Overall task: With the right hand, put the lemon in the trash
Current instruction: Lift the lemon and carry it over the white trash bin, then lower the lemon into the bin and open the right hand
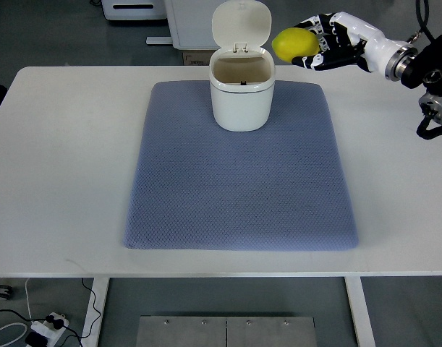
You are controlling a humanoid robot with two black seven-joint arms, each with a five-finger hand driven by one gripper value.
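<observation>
A yellow lemon [294,44] is held in the air by my right hand [323,45], whose black and white fingers are curled around it. The arm comes in from the right edge. The lemon hangs just right of the white trash bin [241,101], level with its raised lid [241,24]. The bin stands open at the far end of the blue mat [239,188], and its inside looks dark and empty. My left hand does not show.
The mat lies on a white table [61,159]. Behind the table stand a white cabinet [192,18] and a cardboard box [197,56]. Cables and a power strip [43,329] lie on the floor at lower left.
</observation>
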